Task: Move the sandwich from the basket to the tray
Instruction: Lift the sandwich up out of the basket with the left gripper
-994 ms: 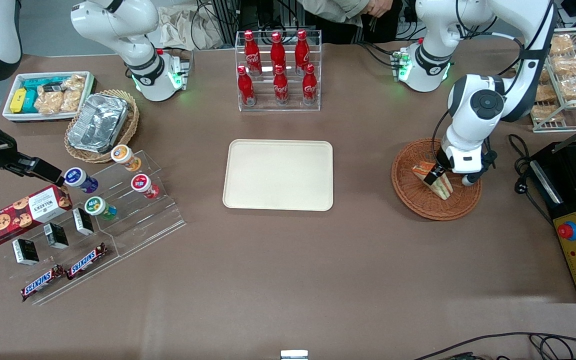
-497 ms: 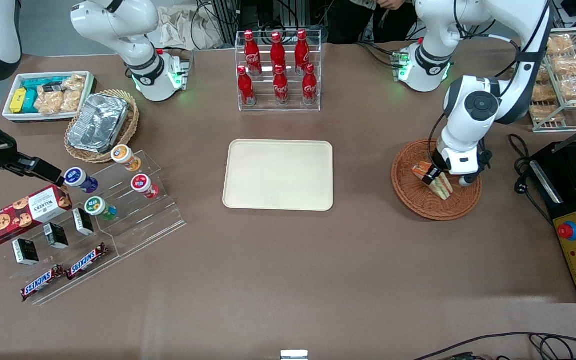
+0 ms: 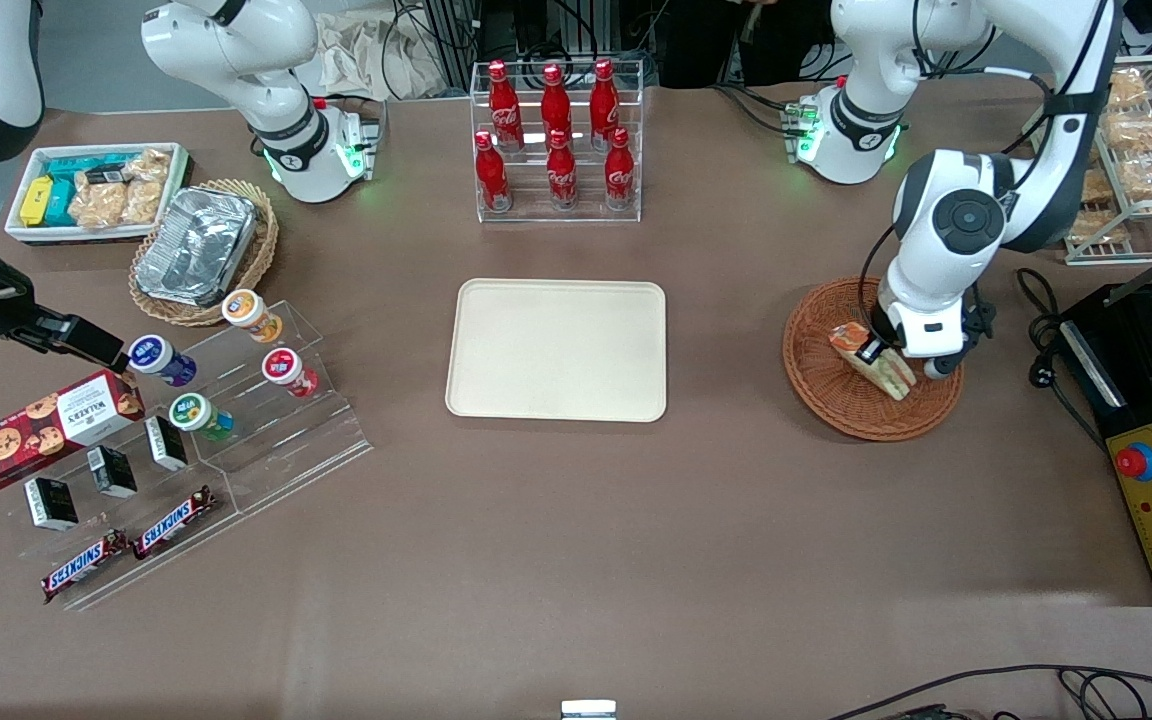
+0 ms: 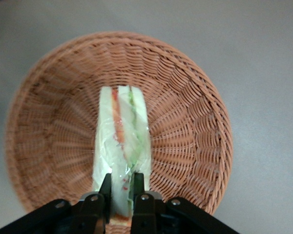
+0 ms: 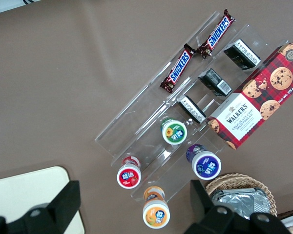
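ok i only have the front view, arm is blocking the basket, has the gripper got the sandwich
Observer: Yes. In the left wrist view the gripper is shut on the sandwich, pinching one end of the wedge.
Operator: is it lifted out yet
Observer: Can't tell its height; the wrist view shows the sandwich over the middle of the basket, inside the rim.
Operator: anything else in the basket
Observer: No, only bare wicker shows around the sandwich.
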